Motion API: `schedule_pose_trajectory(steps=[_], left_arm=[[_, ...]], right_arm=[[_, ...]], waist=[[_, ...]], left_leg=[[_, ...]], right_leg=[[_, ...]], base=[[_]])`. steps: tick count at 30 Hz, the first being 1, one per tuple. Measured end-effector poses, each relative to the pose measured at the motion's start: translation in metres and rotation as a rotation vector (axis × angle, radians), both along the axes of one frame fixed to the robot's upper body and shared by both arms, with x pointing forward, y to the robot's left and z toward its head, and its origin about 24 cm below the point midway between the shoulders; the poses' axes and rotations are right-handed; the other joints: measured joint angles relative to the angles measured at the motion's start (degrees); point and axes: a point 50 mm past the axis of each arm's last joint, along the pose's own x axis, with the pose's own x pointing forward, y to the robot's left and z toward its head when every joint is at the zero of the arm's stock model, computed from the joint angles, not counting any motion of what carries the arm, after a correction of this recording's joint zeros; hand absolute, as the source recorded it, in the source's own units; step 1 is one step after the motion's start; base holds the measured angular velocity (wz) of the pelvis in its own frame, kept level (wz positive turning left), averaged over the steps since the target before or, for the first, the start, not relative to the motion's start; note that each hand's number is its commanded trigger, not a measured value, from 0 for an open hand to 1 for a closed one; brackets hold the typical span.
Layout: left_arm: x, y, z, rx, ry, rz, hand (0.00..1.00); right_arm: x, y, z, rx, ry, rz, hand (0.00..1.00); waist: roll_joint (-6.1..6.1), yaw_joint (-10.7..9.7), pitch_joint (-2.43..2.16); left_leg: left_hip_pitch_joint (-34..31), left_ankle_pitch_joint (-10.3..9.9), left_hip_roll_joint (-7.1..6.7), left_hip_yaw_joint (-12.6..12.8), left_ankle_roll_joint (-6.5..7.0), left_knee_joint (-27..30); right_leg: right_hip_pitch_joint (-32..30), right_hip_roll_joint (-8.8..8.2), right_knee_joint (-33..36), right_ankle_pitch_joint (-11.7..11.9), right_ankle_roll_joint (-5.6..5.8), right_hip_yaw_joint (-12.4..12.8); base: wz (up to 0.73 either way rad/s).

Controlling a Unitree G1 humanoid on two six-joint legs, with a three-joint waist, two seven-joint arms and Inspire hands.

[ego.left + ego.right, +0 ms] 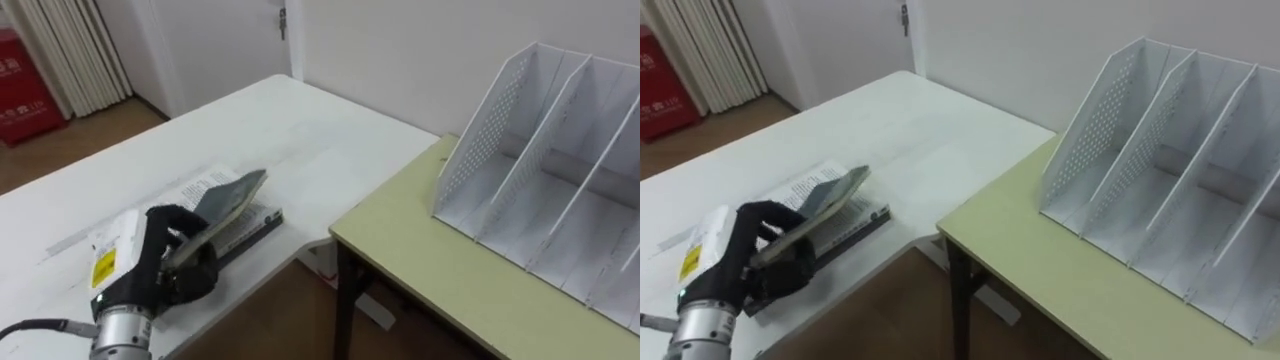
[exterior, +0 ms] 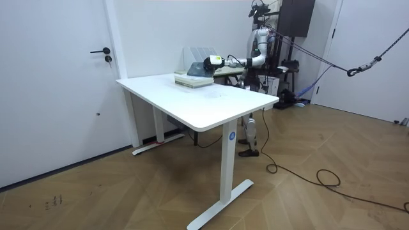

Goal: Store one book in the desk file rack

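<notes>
My left hand [image 1: 165, 258] is over the near corner of the white table [image 1: 300, 140], its dark fingers and thumb curled round the near edge of a grey-covered book [image 1: 232, 197]. That book tilts upward, its far end raised off a second book [image 1: 255, 228] that lies flat beneath it. The white perforated file rack [image 1: 540, 170] stands on the green desk [image 1: 430, 260] to the right, its slots open toward me and well apart from the hand. In the room view the robot stands behind the white table, with the left hand [image 2: 211, 62] over the books [image 2: 192, 79].
The white table meets the green desk's edge, with floor showing in front of them. A door [image 1: 225, 40] and wall lie beyond the table, and a red cabinet [image 1: 25, 85] and curtain [image 1: 75, 50] stand at the far left.
</notes>
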Motion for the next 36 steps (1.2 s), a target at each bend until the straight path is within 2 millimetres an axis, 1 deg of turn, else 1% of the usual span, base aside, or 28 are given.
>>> schedule_pose_trajectory(steps=[1, 3, 5, 8, 10, 12, 13, 15, 17, 19, 20, 21, 22, 23, 24, 25, 27, 31, 34, 36], left_arm=[[0.000, -0.002, 0.001, -0.025, -0.006, -0.015, 1.00], [0.001, -0.006, 0.001, -0.148, -0.012, -0.057, 1.00], [0.001, -0.008, 0.002, -0.228, -0.008, -0.085, 1.00], [0.001, -0.014, 0.017, -0.367, -0.059, -0.156, 1.00], [0.001, -0.017, 0.026, -0.425, -0.104, -0.206, 1.00], [0.002, -0.021, 0.036, -0.487, -0.150, -0.272, 1.00], [0.002, -0.022, 0.038, -0.509, -0.156, -0.285, 1.00], [0.001, -0.024, 0.043, -0.592, -0.170, -0.336, 1.00], [0.000, -0.026, 0.045, -0.656, -0.171, -0.371, 1.00], [0.000, -0.026, 0.046, -0.731, -0.168, -0.407, 1.00], [0.000, -0.026, 0.046, -0.777, -0.168, -0.425, 1.00], [0.000, -0.027, 0.046, -0.821, -0.170, -0.437, 1.00], [0.000, -0.027, 0.046, -0.839, -0.171, -0.442, 1.00], [0.000, -0.027, 0.047, -0.858, -0.172, -0.453, 1.00], [0.000, -0.026, 0.047, -0.862, -0.174, -0.466, 1.00], [0.000, -0.026, 0.047, -0.866, -0.173, -0.472, 1.00], [-0.001, -0.025, 0.047, -0.909, -0.170, -0.508, 1.00], [-0.002, -0.021, 0.043, -0.955, -0.141, -0.574, 1.00], [-0.010, -0.014, 0.037, -0.983, -0.118, -0.583, 1.00], [-0.013, -0.012, 0.033, -1.014, -0.091, -0.619, 1.00]], right_arm=[[0.000, 0.001, 0.000, 0.007, -0.003, 0.009, 0.00], [0.002, 0.004, 0.000, 0.029, -0.005, 0.050, 0.00], [0.005, 0.005, 0.001, 0.021, -0.013, 0.095, 0.00], [0.015, 0.008, 0.004, 0.026, -0.053, 0.169, 0.00], [0.023, 0.011, 0.007, 0.031, -0.093, 0.208, 0.00], [0.032, 0.014, 0.010, 0.043, -0.146, 0.238, 0.00], [0.034, 0.014, 0.011, 0.046, -0.154, 0.245, 0.00], [0.039, 0.021, 0.013, 0.052, -0.174, 0.295, 0.00], [0.046, 0.026, 0.016, 0.068, -0.203, 0.329, 0.00], [0.058, 0.031, 0.023, 0.090, -0.266, 0.355, 0.00], [0.067, 0.034, 0.030, 0.098, -0.325, 0.366, 0.00], [0.077, 0.039, 0.039, 0.107, -0.392, 0.372, 0.00], [0.081, 0.041, 0.043, 0.118, -0.422, 0.370, 0.00], [0.090, 0.046, 0.051, 0.135, -0.474, 0.379, 0.00], [0.099, 0.050, 0.060, 0.153, -0.530, 0.392, 0.00], [0.103, 0.051, 0.065, 0.162, -0.559, 0.390, 0.00], [0.115, 0.056, 0.080, 0.187, -0.649, 0.394, 0.00], [0.125, 0.060, 0.095, 0.242, -0.725, 0.408, 0.00], [0.132, 0.061, 0.108, 0.276, -0.787, 0.421, 0.00], [0.137, 0.059, 0.122, 0.339, -0.844, 0.402, 0.00]], waist=[[0.28, 0.0, -0.08], [0.01, 0.0, 0.21], [0.02, 0.0, 0.29], [0.09, -0.1, 0.33], [0.36, 0.2, 0.38], [0.88, 0.9, 0.50], [1.04, 1.1, 0.50], [1.49, 1.5, 0.24], [1.70, 1.7, 0.15], [1.81, 2.2, 0.08], [1.79, 2.4, 0.10], [1.60, 2.5, 0.26], [1.45, 2.5, 0.41], [1.05, 2.6, 0.72], [0.87, 2.4, 0.81], [0.86, 2.4, 0.83], [0.86, 2.1, 0.85], [0.93, 2.1, 0.80], [0.87, 1.6, 0.75], [0.79, 1.5, 0.72]], left_leg=[[0.0, 0.0, 0.00, 0.0, 0.00, 0.0], [0.1, 0.0, 0.10, 0.2, -0.01, 0.0], [-0.2, 0.0, 0.13, 0.2, -0.01, 0.0], [-1.2, 0.0, 0.15, 0.1, 0.00, 0.1], [-1.0, 0.0, 0.20, 0.2, 0.01, 0.0], [-1.0, 0.0, 0.25, 0.3, 0.02, 0.0], [-1.0, 0.0, 0.27, 0.3, 0.02, 0.0], [-1.0, 0.0, 0.26, 0.4, 0.02, 0.1], [-0.9, 0.0, 0.26, 0.7, 0.02, 0.1], [-0.9, 0.0, 0.61, 1.2, 0.02, 0.3], [-0.9, 0.0, 0.67, 1.3, 0.02, 0.4], [-0.6, 0.0, 0.64, 1.3, 0.02, 0.5], [-0.4, 0.0, 0.62, 1.2, 0.02, 0.5], [0.0, 0.0, 0.63, 1.2, 0.03, 0.6], [-0.1, 0.0, 0.63, 1.2, 0.03, 0.6], [-0.2, 0.0, 0.61, 1.2, 0.03, 0.6], [-1.0, 0.0, 0.19, 1.0, 0.16, 0.9], [-0.9, 0.1, 0.15, 1.1, 0.26, 0.9], [-0.9, 0.1, 0.16, 1.3, 0.27, 0.8], [-1.1, 0.1, 0.21, 1.5, 0.27, 0.8]], right_leg=[[0.0, 0.00, 0.2, 0.0, 0.00, 0.1], [-0.2, 0.06, 0.3, 0.0, -0.01, 0.3], [-0.6, 0.07, 0.5, 0.0, -0.03, 0.5], [-2.0, 0.01, 1.2, 0.1, -0.09, 0.5], [-2.0, -0.02, 1.4, 0.1, -0.08, 0.6], [-2.1, -0.05, 1.4, 0.1, -0.07, 0.6], [-2.1, -0.05, 1.4, 0.1, -0.07, 0.6], [-2.2, -0.06, 1.7, 0.1, -0.07, 0.5], [-2.5, -0.12, 2.4, 0.0, -0.06, 0.6], [-2.7, -0.18, 2.5, 0.0, -0.10, 0.9], [-2.6, -0.21, 2.5, 0.0, -0.10, 1.4], [-2.3, -0.22, 2.5, 0.0, -0.10, 1.5], [-2.1, -0.23, 2.4, 0.0, -0.10, 1.5], [-1.7, -0.21, 2.4, 0.0, -0.11, 1.5], [-1.6, -0.15, 2.3, 0.0, -0.11, 1.5], [-1.6, -0.14, 2.3, 0.0, -0.11, 1.5], [-1.9, -0.23, 2.3, 0.0, -0.08, 1.5], [-1.8, -0.32, 2.3, -0.1, -0.02, 1.5], [-2.0, -0.40, 2.3, -0.1, 0.01, 1.5], [-2.5, -0.46, 2.4, -0.1, 0.01, 1.5]], base=[[0.00], [-0.04], [-0.04], [-0.04], [-0.06], [0.00], [0.00], [0.00], [-0.04], [-0.12], [-0.09], [-0.05], [0.00], [0.00], [0.00], [0.04], [0.09], [0.01], [-0.01], [0.00]])
